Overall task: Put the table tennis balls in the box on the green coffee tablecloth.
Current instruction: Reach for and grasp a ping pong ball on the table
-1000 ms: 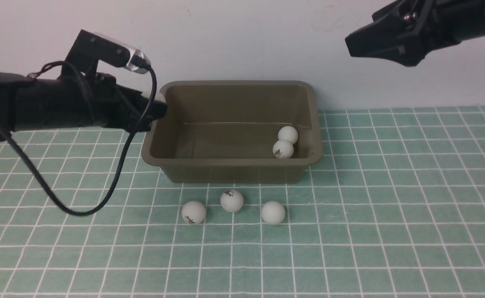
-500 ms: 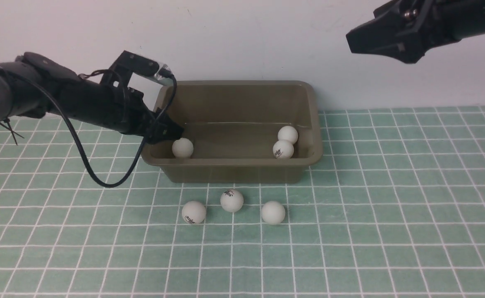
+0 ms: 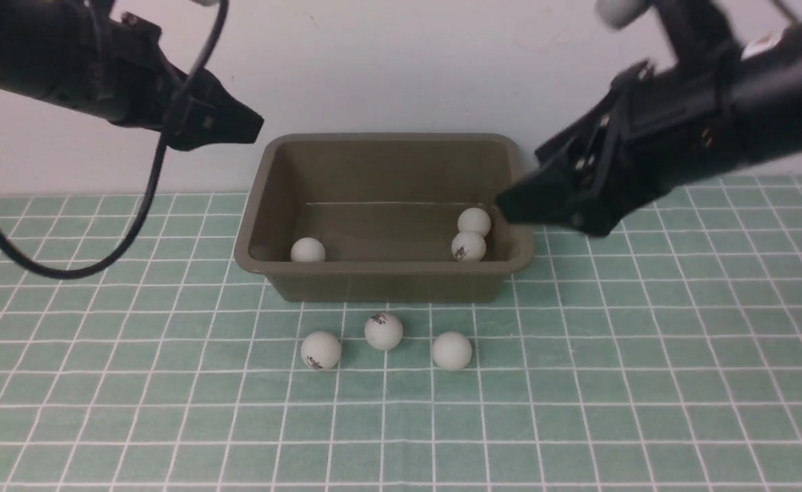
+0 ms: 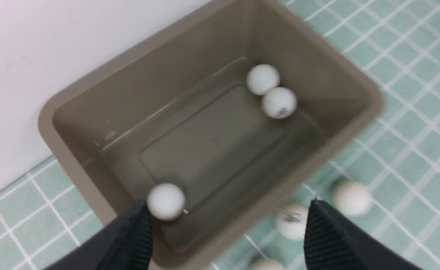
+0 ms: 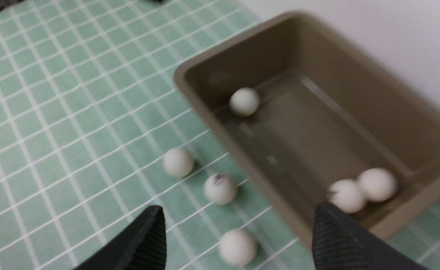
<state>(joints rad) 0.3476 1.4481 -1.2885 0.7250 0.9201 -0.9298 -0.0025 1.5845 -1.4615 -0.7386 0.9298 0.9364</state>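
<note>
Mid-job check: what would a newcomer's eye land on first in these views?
The olive-brown box at the back wall holds three white balls: a lone ball at its left end and a close pair at its right end. Three loose balls sit in a row on the green tablecloth just in front. The black left tool and right tool flank the box, both open and empty.

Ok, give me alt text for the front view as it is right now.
An olive box on a green checked cloth holds three white balls: a lone ball at its left, a touching pair at its right. Three more balls lie on the cloth in front. The left pincer hangs above the box's left, the right pincer near its right rim.
</note>
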